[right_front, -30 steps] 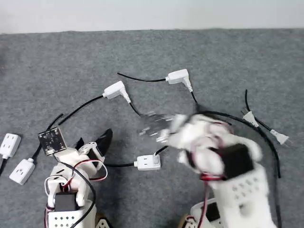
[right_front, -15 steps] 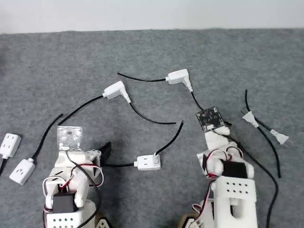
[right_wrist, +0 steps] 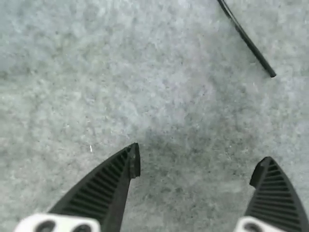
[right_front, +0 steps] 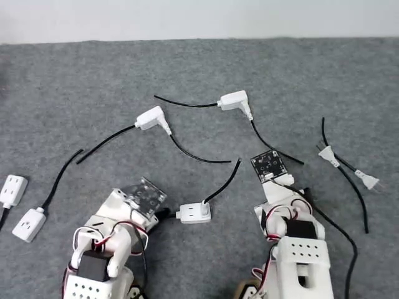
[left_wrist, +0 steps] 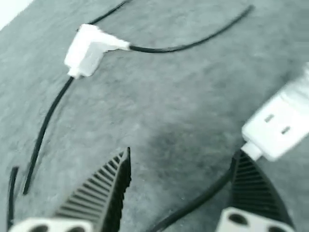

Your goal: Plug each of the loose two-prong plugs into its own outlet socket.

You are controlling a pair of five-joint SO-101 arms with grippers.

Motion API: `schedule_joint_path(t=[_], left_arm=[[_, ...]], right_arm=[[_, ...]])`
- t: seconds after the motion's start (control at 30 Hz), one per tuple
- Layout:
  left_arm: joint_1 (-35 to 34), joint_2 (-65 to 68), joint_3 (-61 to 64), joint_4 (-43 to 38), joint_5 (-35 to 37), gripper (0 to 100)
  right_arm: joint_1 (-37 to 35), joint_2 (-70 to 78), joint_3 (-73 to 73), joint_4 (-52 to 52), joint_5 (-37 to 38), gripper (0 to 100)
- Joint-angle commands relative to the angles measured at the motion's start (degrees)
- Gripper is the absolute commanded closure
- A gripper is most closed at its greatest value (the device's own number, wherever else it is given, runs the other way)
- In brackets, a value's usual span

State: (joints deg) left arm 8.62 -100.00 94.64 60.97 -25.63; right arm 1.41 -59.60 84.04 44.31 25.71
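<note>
While the left gripper [left_wrist: 183, 159] hangs spread beside the outlet socket [left_wrist: 277, 128], centre it over the socket body before closing; the right gripper [right_wrist: 198, 159] is likewise spread.

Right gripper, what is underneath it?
Just gray carpet under the open right gripper, with a black cord tip nearby. Whatever lies beneath the arm itself is covered.

No text, label, number or sign can be read anywhere.
</note>
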Motion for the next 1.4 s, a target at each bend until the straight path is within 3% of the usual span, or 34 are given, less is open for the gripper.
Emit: schedule_joint_path(t=[0.0,0.17,0.33,0.53,0.7,0.8,1.07,1.37], left_arm=[[0.97,0.09,-0.57,1.32,-3.96,68],[0.97,0.09,-2.15,5.19,-7.56,63],[2.73,3.69,-15.96,11.78,-11.25,63],[6.33,31.38,-31.78,12.57,-10.02,63],[9.67,59.78,-35.65,6.07,-10.02,63],[13.8,68.84,-35.91,-0.88,-12.13,63],[18.9,71.91,-35.65,-14.95,-13.36,63],[19.96,72.09,-35.03,-17.05,-15.82,63]], right_arm=[[-0.92,-0.92,-0.44,-0.92,0.62,64.1],[-2.24,-0.92,-0.35,-1.01,0.62,64.1],[-2.15,-0.92,-0.35,-1.1,0.62,64.1],[-2.15,-0.92,-0.35,-1.1,0.62,64.1],[-2.15,-0.92,-0.35,-1.1,0.62,64.1],[-2.15,-0.92,-0.35,-1.1,0.79,64.1],[-2.15,-0.92,-0.35,-1.19,1.05,64.1],[-1.89,-0.84,-0.09,-2.33,1.14,64.1]])
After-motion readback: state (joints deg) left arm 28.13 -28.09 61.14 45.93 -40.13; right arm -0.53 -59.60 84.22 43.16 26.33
